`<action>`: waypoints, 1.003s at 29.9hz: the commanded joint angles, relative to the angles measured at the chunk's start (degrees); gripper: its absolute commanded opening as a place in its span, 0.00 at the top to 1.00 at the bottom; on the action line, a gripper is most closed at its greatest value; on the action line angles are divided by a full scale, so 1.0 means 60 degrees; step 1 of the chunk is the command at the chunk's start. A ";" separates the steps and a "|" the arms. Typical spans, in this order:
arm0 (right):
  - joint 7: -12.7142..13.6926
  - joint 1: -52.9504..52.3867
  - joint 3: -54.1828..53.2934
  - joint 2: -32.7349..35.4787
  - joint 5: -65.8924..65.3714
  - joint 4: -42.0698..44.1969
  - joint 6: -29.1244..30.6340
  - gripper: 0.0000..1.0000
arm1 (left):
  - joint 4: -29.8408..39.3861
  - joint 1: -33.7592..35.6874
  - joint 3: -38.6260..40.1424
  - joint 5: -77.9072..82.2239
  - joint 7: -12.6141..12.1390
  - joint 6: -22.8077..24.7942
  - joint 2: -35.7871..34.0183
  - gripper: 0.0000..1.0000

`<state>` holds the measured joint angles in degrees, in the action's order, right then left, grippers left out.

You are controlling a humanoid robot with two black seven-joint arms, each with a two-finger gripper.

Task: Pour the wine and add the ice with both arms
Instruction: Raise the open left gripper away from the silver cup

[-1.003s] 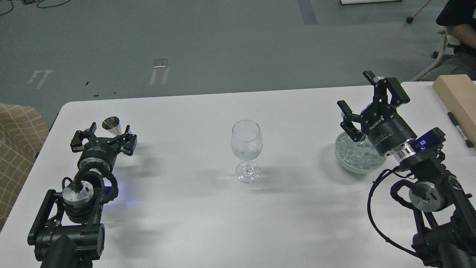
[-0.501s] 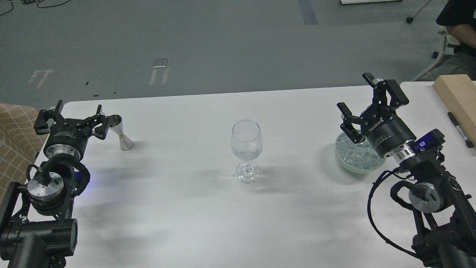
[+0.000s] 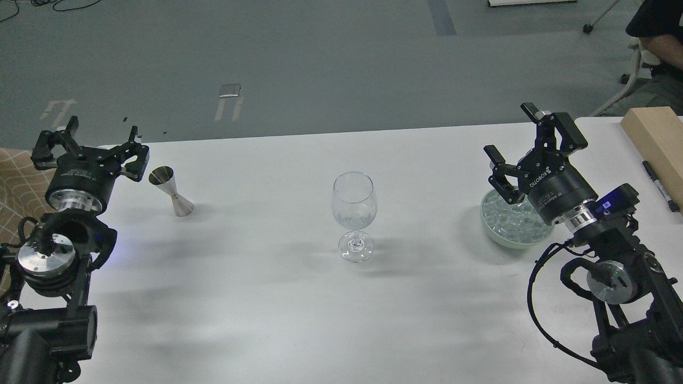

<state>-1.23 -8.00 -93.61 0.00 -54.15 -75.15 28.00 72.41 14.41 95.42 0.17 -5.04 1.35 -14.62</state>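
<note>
So far you had little done: the wine glass (image 3: 354, 214) stood empty mid-tabletop (image 3: 277, 298), the ice (image 3: 509, 217) lay in its green bowl (image 3: 493, 234). Your left tool (image 3: 89, 145) was spread beside the metal jigger (image 3: 172, 191), your right tool (image 3: 525, 144) spread above the ice, both empty-handed.
</note>
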 commanded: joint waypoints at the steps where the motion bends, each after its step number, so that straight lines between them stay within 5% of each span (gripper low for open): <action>1: 0.0000 0.0001 -0.0013 0.0000 0.0001 -0.0015 0.0000 0.00 | 0.0017 0.0264 -0.0039 0.0030 -0.0025 0.0083 -0.0360 0.05; 8: 0.0000 -0.0014 -0.0042 0.0000 0.0001 -0.0073 0.0000 0.00 | 0.0046 0.0280 -0.0068 0.0045 -0.0493 0.0317 -0.0785 0.03; 18: 0.0000 -0.0029 -0.0072 0.0000 0.0001 -0.0307 0.0000 0.00 | 0.0324 -0.0072 -0.0083 0.0059 -0.0508 0.0698 -0.0771 0.03; 30: -0.0015 -0.0043 -0.0072 0.0000 0.0016 -0.0542 0.0000 0.00 | 0.0662 -0.0116 -0.0857 0.2251 -0.0802 0.2203 -0.1196 0.03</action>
<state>-1.32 -8.36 -94.05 0.00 -54.05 -78.27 28.00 76.19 13.86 92.43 7.15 -10.04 11.35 -20.95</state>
